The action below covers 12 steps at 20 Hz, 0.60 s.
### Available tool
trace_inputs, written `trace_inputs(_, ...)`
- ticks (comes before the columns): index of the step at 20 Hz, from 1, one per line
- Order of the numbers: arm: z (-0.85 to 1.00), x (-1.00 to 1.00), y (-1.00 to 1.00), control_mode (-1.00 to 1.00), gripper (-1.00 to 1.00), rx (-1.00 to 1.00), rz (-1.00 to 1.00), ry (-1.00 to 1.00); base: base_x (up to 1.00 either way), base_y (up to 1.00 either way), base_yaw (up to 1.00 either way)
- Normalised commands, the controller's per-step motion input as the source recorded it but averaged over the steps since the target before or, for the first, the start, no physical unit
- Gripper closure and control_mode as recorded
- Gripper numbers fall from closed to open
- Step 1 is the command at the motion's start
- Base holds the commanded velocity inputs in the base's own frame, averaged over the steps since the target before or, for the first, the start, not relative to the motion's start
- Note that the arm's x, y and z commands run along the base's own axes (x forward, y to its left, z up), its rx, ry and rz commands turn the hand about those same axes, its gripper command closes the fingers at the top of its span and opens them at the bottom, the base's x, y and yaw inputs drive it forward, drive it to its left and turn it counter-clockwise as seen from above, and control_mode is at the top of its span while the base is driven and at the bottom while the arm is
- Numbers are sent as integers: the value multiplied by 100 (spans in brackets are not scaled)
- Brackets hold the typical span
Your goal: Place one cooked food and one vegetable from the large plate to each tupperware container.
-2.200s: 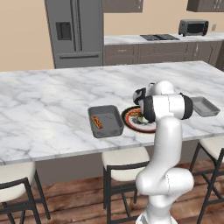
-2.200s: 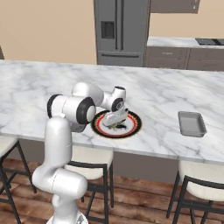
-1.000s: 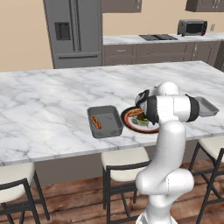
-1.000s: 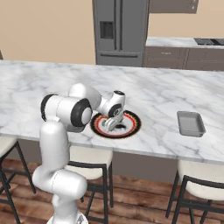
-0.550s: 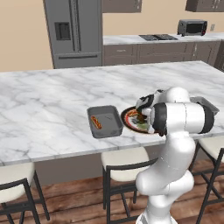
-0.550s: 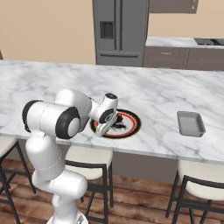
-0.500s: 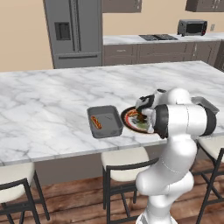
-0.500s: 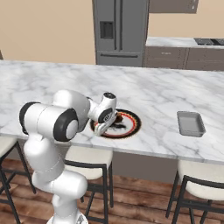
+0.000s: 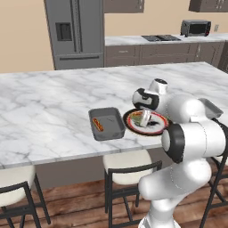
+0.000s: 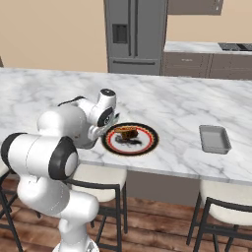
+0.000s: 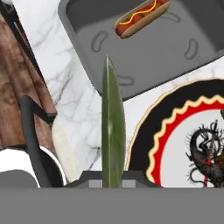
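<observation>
Trays tell the score: the larger tray [image 9: 107, 123] beside the plate [image 9: 156, 128] holds a hot dog [image 11: 141, 17], the pincer [image 11: 113, 179] (clamped on a green vegetable [image 11: 113, 131]) hovers nearby, and the far tray [image 10: 214, 138] is empty.

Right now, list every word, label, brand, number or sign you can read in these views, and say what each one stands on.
There is no readable text anywhere in these views.
The large plate carries only a black drawn pattern in its white centre, not letters.
The hot dog in the tupperware container has a yellow mustard squiggle, not writing.
The refrigerator and the toaster oven show no legible brand or label.
</observation>
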Motion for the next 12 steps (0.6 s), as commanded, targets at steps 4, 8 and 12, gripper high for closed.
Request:
trace_inputs(4,4,-1,70,-100,100,1,-26,-2,0,0,0)
trace_inputs(8,0,0,96,-100,100,0,-37,-3,0,0,0)
trace_inputs(12,0,35,49,-100,100,0,-25,2,0,0,0)
